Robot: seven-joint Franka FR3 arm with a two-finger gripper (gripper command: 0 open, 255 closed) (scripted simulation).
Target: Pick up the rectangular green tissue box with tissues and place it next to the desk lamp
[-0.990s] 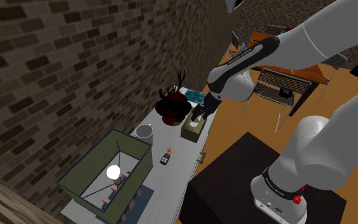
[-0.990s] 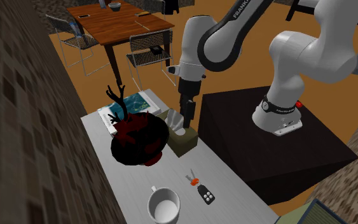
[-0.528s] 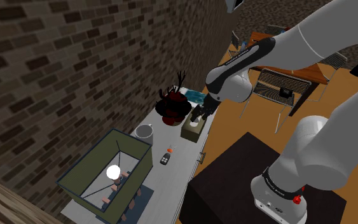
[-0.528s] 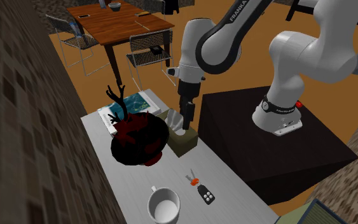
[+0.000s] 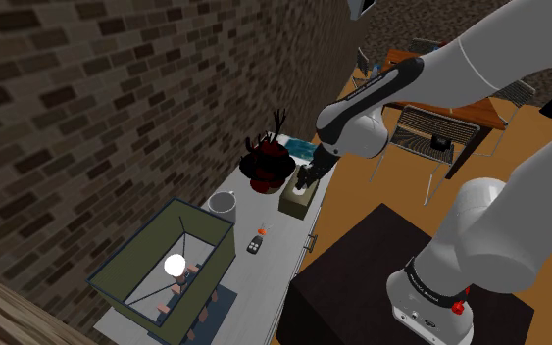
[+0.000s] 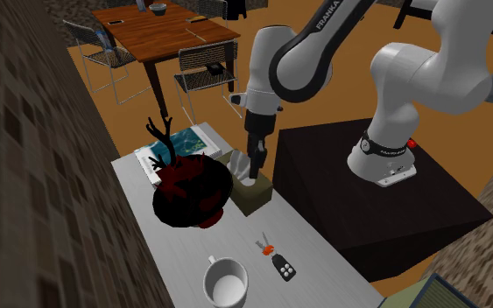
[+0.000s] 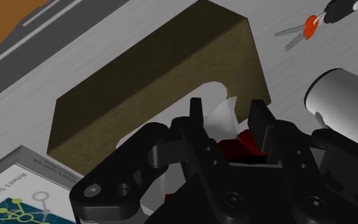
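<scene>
Right now the pincer (image 7: 227, 119) is down at the top opening of the tissue box (image 7: 152, 83). Its two fingers (image 7: 260, 122) stand apart with the white tissue (image 7: 220, 113) rising between them. One finger is close by the tissue and the other is clear of it, so nothing is clasped. The box, olive in colour, sits flat on the grey surface (image 6: 235, 236), near the edge that faces the stand (image 6: 393, 210) and just beside a dark red ornament (image 6: 192, 194) with black twigs. A book (image 6: 183, 143) lies beyond the ornament, while a white mug (image 6: 225, 285) and a key fob (image 6: 281, 265) lie the other way along the surface. In the shoulder view the lamp (image 5: 166, 263) — an olive shade with a white bulb — stands well apart from the box, past the mug.
</scene>
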